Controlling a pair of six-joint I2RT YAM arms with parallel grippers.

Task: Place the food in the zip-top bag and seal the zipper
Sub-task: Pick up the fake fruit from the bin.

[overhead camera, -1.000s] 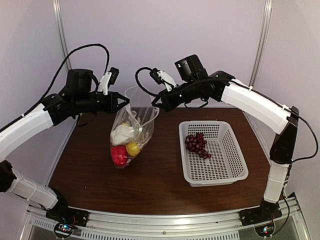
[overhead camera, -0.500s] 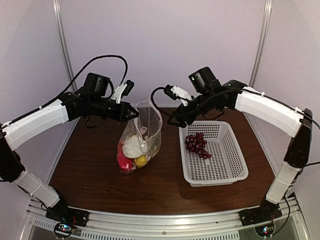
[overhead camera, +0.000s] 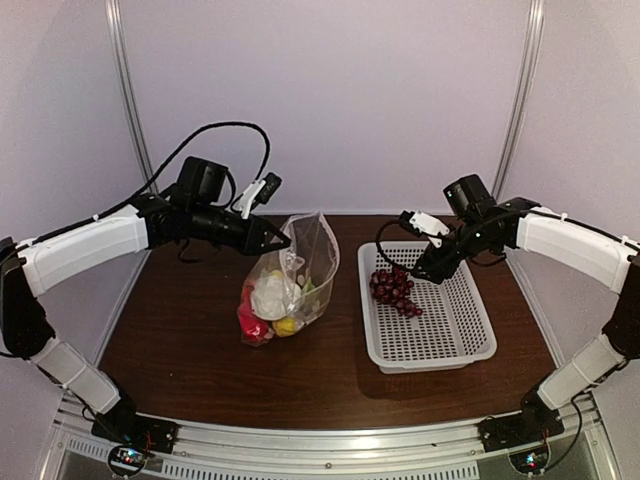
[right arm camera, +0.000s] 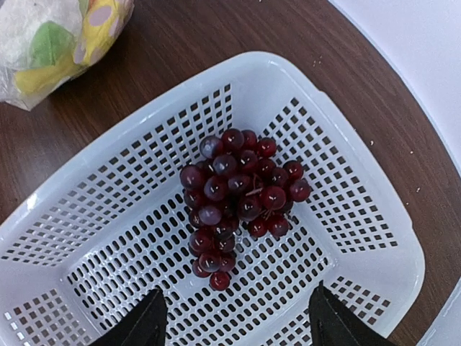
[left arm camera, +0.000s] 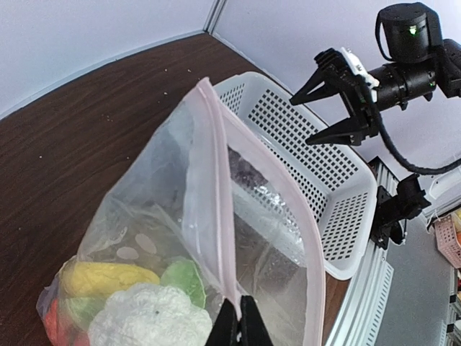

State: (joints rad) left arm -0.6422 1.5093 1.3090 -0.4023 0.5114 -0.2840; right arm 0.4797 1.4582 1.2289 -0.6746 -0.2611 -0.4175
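Observation:
The zip-top bag (overhead camera: 300,275) stands on the table with its mouth open, held up by its rim. My left gripper (overhead camera: 283,240) is shut on the zipper (left arm camera: 225,216), a pinkish strip along the mouth edge, pinched between its black fingertips (left arm camera: 240,321). Inside the bag lie the white cauliflower (left arm camera: 144,321), a yellow piece (left arm camera: 108,275) and red food (overhead camera: 250,322). The dark grapes (overhead camera: 393,287) lie in the white basket (overhead camera: 470,330). My right gripper (overhead camera: 422,270) hangs open above them (right arm camera: 236,292), touching nothing; the grapes (right arm camera: 238,194) sit just ahead of its fingers.
The perforated basket (right arm camera: 346,144) sits right of the bag, a narrow strip of brown table between them. Metal frame posts and purple walls close the back and sides. The basket's back left corner lies close to the right of the bag's mouth.
My right gripper let go of the bag's mouth edge, opened, and swung right and down over the basket. My left gripper carried the bag's rim to the right.

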